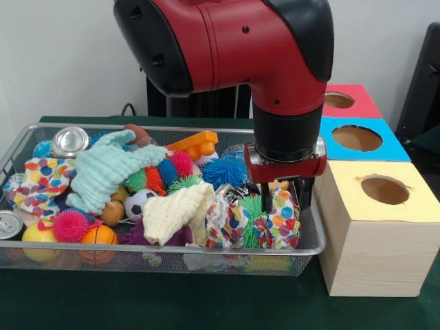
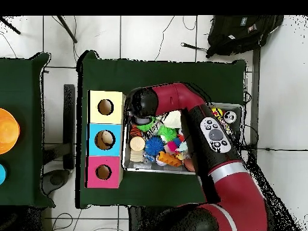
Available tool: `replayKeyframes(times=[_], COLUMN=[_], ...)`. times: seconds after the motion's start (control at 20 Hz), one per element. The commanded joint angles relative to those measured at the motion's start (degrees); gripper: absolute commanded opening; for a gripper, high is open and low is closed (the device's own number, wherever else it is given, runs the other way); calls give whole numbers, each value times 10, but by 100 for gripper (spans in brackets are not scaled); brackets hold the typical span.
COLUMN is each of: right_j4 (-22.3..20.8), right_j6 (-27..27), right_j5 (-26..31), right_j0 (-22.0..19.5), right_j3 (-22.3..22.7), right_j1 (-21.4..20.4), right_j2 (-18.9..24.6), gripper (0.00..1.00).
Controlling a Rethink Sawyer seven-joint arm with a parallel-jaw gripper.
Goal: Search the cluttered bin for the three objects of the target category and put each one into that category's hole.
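1. Front view: gripper (image 1: 283, 201) lowered into the right end of the wire bin (image 1: 311, 242), its dark fingers (image 1: 265, 201) set narrowly astride a wad of white cloth with multicoloured dots (image 1: 283, 220); whether they actually clamp it cannot be told. Green spiky ball (image 1: 251, 206) just beside. Yellow-topped wooden box (image 1: 375, 230), round hole, stands right of the bin.
2. Overhead view: red arm (image 2: 198, 114) crosses the bin; gripper hidden. Yellow (image 2: 106, 107), blue (image 2: 105, 139) and pink (image 2: 103, 172) hole boxes line one side.

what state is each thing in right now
gripper: down in the bin, fingers either side of a polka-dot cloth bundle
wire bin: packed with toys, cloths, cans
yellow box: hole empty
blue box: pale round object in hole
red box: hole empty
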Motion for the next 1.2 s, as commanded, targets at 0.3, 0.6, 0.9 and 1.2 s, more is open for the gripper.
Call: replayKeyframes(times=[0.3, 0.6, 0.9, 1.2], right_j4=[-43, -49, -60, -63], right_j6=[-136, -124, -114, -113], right_j5=[-33, -37, -57, -62], right_j0=[-14, -9, -5, -4], right_j3=[21, 27, 32, 37], right_j1=[4, 0, 25, 35], right_j2=[17, 16, 19, 17], gripper=[100, 100, 100, 100])
